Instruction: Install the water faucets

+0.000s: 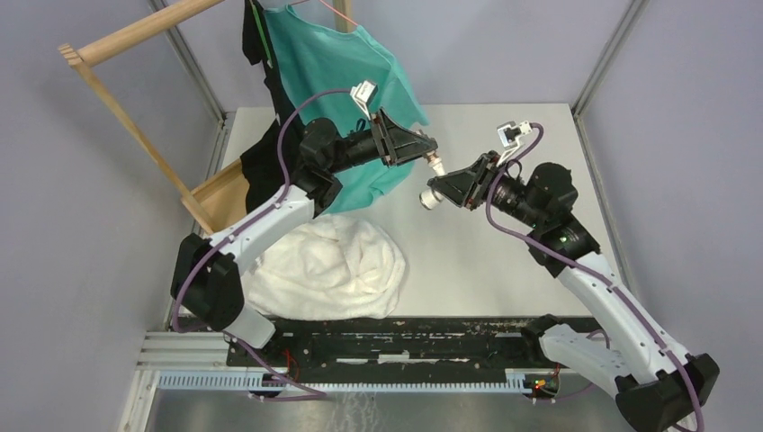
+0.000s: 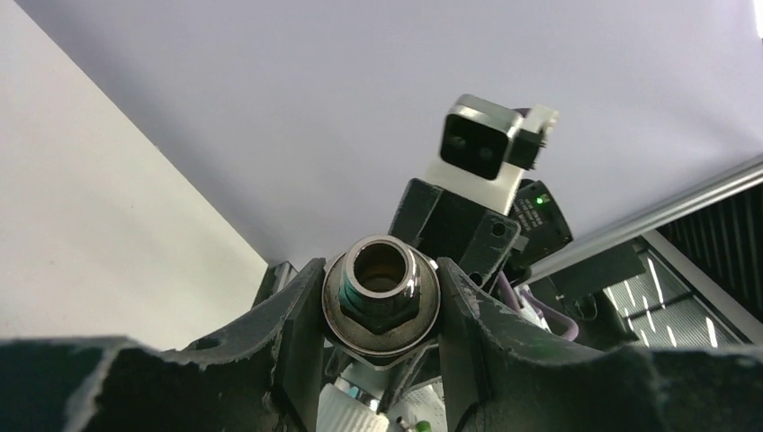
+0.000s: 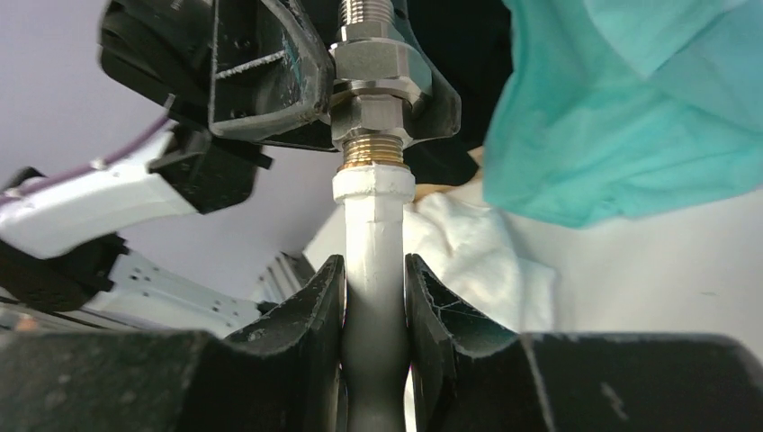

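Above the tabletop (image 1: 504, 261), with the teal garment (image 1: 333, 63) hanging behind and the white towel (image 1: 333, 265) heaped near the left arm, we hold both parts in the air between the arms. The right fingers (image 3: 306, 315) are closed on the shank of the white spout (image 3: 374, 243), and the left fingers (image 2: 297, 315) clamp the silver fitting (image 2: 381, 288). The spout's collar meets the fitting's brass thread end to end with some bare thread showing, so we judge the joint started but not seated; screwing it home and mounting the faucet are left.
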You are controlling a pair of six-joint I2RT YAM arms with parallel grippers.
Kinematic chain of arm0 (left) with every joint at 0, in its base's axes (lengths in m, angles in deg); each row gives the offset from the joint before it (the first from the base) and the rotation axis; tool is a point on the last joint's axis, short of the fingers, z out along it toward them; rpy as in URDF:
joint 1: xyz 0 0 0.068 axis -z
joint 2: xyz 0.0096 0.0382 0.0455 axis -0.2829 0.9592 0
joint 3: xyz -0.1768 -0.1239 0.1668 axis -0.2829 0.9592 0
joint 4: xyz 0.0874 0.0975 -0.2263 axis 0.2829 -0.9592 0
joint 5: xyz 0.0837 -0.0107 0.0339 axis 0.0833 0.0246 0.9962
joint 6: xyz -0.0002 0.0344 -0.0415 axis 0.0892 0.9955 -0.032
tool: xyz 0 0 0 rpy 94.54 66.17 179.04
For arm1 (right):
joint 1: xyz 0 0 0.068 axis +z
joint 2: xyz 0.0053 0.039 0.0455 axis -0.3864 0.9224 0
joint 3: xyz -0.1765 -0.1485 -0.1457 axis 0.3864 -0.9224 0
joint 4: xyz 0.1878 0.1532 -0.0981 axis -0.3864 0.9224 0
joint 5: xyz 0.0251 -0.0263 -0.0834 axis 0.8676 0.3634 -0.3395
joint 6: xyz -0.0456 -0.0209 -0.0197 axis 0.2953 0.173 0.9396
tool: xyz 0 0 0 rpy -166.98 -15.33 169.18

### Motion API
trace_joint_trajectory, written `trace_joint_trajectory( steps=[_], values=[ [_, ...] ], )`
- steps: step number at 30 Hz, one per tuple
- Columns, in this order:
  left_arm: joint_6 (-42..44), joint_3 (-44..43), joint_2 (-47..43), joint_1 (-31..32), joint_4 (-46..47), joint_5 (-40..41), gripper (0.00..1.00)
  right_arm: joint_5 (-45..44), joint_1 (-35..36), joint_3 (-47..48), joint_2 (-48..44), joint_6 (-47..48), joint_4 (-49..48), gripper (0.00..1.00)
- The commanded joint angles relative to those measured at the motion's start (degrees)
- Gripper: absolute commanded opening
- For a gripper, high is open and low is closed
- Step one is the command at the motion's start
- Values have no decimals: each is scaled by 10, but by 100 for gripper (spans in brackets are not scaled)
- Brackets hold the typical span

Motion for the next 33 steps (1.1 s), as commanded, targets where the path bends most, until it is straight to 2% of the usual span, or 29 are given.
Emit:
trace_joint_trajectory(
  steps=[1, 6, 10, 20, 28, 33],
  values=[
    [57, -14, -29, 25, -118, 50, 3, -75, -7, 100, -9, 168, 165, 1],
    [31, -22, -23, 44, -157, 86, 3, -106, 6, 137, -1, 239, 234, 1],
    [60, -72, -7, 44, -271, 103, 3, -199, 34, 176, 9, 329, 314, 1],
    [21, -60, 3, 44, -312, 168, 3, -371, 135, 168, 20, 463, 337, 1],
    [22, -65, 24, 51, -376, 206, 3, -557, 234, 142, 58, 541, 277, 1],
    [16, -53, 28, 51, -373, 214, 3, -541, 239, 86, 43, 558, 189, 1]
  ],
)
